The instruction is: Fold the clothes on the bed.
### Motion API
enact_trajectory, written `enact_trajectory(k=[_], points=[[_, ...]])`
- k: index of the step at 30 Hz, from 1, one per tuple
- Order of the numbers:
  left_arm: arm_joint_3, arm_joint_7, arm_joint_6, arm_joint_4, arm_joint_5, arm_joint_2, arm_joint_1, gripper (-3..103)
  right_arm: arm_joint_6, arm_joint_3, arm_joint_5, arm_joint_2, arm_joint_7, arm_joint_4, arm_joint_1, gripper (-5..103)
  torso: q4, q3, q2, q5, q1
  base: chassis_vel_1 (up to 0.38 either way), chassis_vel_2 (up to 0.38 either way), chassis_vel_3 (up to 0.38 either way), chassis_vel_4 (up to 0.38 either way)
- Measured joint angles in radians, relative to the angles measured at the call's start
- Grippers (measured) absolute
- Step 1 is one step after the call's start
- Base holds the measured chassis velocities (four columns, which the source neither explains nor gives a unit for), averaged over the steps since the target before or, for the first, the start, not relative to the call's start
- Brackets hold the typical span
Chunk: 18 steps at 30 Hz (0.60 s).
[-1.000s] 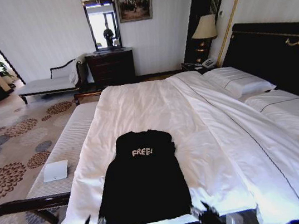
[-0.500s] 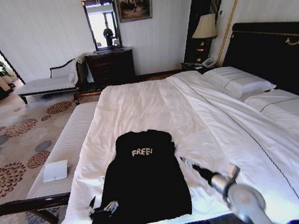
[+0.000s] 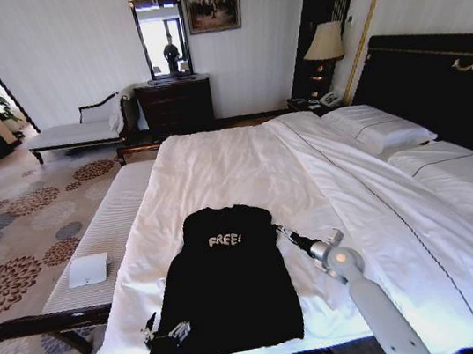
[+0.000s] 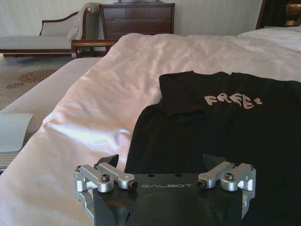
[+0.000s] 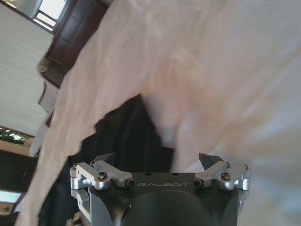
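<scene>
Readable lettering: one word on the shirt, one brand on each gripper body.
White "FREE!" runs across the chest of the black T-shirt (image 3: 226, 285) lying on the bed (image 3: 243, 163); pale "GALBOT" is printed on the dark body of the left gripper (image 4: 162, 165) and likewise on the right gripper (image 5: 157, 162).

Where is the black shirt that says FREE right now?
In the head view the black T-shirt lies flat on the near end of the white bed, between the left gripper at its hem and the right gripper beside its shoulder.
</scene>
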Motion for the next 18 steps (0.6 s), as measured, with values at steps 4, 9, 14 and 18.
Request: enact_trajectory(k=[4,9,14,18], points=[[-0.005,0.0,-0.001,-0.004,0.0,-0.009,0.003,100,0.016,-0.001,-0.024,0.012,-0.021,-0.064,0.024,99,0.0,0.0,0.0,0.0,0.0,0.0,0.0,0.0,0.0],[-0.005,0.0,-0.001,-0.002,0.0,-0.019,0.0,100,0.021,-0.006,-0.037,0.025,-0.03,-0.107,0.044,98,-0.0001,0.0,0.0,-0.0002,0.0,0.0,0.0,0.0,0.0],[-0.003,-0.002,0.001,-0.002,0.001,-0.021,0.001,100,0.026,-0.008,-0.042,0.04,-0.039,-0.126,0.058,91,-0.0001,0.0,0.0,-0.0001,0.0,0.0,0.0,0.0,0.0],[-0.009,-0.006,0.005,-0.01,-0.006,-0.019,0.006,100,0.034,-0.007,-0.038,0.053,-0.052,-0.141,0.074,80,0.0,0.0,0.0,-0.0001,0.0,0.0,0.0,0.0,0.0]])
